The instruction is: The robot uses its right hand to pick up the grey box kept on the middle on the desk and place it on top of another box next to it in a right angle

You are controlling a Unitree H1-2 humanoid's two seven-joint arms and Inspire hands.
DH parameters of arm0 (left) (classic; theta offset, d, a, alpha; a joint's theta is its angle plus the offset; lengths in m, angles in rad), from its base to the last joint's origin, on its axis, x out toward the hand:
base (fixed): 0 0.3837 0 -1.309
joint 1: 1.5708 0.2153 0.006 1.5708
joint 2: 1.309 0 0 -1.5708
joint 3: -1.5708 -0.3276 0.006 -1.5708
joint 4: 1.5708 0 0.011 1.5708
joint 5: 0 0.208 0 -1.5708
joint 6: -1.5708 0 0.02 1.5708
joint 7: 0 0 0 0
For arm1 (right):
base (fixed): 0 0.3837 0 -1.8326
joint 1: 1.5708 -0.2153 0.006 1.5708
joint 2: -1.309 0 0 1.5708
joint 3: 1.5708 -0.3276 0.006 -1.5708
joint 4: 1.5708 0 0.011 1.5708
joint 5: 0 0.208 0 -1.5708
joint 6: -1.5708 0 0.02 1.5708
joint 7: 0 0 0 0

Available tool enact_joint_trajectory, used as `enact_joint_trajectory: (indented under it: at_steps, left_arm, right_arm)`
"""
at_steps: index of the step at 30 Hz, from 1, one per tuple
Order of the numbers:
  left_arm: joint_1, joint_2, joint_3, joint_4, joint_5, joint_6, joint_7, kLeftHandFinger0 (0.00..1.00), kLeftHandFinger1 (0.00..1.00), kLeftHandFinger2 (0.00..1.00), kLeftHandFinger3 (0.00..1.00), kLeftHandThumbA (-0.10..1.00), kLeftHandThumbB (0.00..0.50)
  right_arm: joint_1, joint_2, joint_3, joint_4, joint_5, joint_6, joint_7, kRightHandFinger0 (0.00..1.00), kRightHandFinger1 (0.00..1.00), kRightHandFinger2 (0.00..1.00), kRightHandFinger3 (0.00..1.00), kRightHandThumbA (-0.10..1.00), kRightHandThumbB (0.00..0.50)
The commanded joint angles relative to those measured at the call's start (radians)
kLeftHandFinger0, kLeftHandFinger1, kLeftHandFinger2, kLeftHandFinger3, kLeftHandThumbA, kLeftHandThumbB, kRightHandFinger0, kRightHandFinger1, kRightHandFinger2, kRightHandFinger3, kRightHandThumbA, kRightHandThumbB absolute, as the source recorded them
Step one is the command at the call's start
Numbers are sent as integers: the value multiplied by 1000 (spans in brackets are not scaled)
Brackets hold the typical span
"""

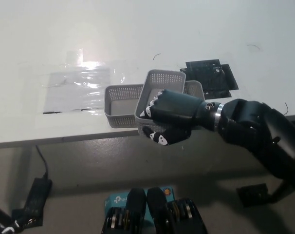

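Observation:
My black right hand [168, 118] is shut on a grey perforated box [159, 87], which lies crosswise over a second, longer grey box [122, 103] near the desk's front edge. The held box rests across the long box's middle, roughly at a right angle, its open side up. The hand covers the held box's near end, where it overhangs the desk edge. The long box's right end [194, 88] shows past the hand. My left hand is partly in the picture, at the bottom left corner.
A black flat patch [210, 77] lies on the white desk [138, 34] just behind and right of the boxes. A clear plastic sheet [77, 87] with glare lies to the left. Below the desk edge, a black power adapter [36, 194] sits on the floor.

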State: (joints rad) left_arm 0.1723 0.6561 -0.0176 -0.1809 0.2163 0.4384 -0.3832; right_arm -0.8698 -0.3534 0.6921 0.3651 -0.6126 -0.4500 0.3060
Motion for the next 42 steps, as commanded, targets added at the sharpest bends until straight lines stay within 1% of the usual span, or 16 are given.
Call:
enact_joint_trajectory:
  at_steps: [1,5,6,9,11,14,18,20,26,28,32,33,35,38,39,42]
  left_arm:
    - [12,31,-4,-21,9,-13,-8,46,0,0,18,956,235]
    - [22,32,-9,-24,15,-11,-7,30,10,12,41,962,232]
    - [25,33,-14,-29,24,-12,-5,51,15,16,42,988,248]
    - [24,31,-14,-22,21,-17,-4,56,0,0,10,991,253]
    - [20,30,-11,-19,16,-16,-5,188,0,0,0,1000,268]
    - [13,29,-10,-19,14,-6,-8,67,0,0,0,971,256]
    - [12,32,-10,-24,13,6,-12,13,25,40,24,982,279]
    - [16,33,-12,-25,10,-7,-14,0,3,23,4,970,238]
    - [23,25,-11,-21,10,-10,-6,60,10,15,0,960,238]
    - [26,23,-6,-27,3,-4,-9,127,3,1,1,972,260]
    - [21,26,-5,-22,8,-17,-3,92,0,0,0,971,244]
    - [17,33,-13,-13,19,-30,-3,69,0,0,0,1000,278]
    - [15,30,-8,-15,12,-23,-4,3,0,0,5,999,277]
    - [19,27,-6,-32,11,5,-6,1,13,21,30,965,254]
    - [19,27,-6,-33,11,6,-7,1,13,21,32,965,254]
    - [19,24,-6,-37,11,24,-8,25,6,20,47,949,243]
  right_arm:
    - [-52,-44,79,29,-131,-20,-214,0,0,278,192,-100,272]
    - [-71,-67,132,-1,-245,-20,-332,0,0,286,170,-100,314]
    - [-75,-75,142,-21,-289,-20,-372,0,0,325,175,-100,268]
    - [-86,-81,149,-52,-295,-20,-417,0,0,235,188,-100,301]
    - [-97,-80,138,-80,-304,-20,-435,0,0,196,161,-100,263]
    - [-108,-82,122,-127,-290,-20,-404,0,0,247,147,-100,263]
    - [-129,-83,110,-179,-279,-20,-359,0,0,160,24,-100,231]
    - [-145,-85,121,-165,-282,-20,-372,0,0,142,0,-100,280]
    - [-171,-87,150,-112,-270,-20,-420,0,0,150,0,-100,280]
    - [-182,-92,167,-70,-263,-20,-443,0,0,140,0,-100,375]
    - [-196,-96,185,-35,-247,-20,-471,0,0,170,0,-100,429]
    - [-204,-99,189,-5,-225,-20,-448,0,0,221,11,-100,431]
    - [-207,-99,188,16,-206,-20,-429,0,0,306,99,-100,404]
    - [-207,-96,199,60,-138,-20,-433,0,0,277,123,-100,366]
    - [-209,-97,203,62,-134,-20,-434,0,0,271,157,-100,401]
    - [-213,-91,201,124,-119,-20,-434,0,0,316,269,-100,269]
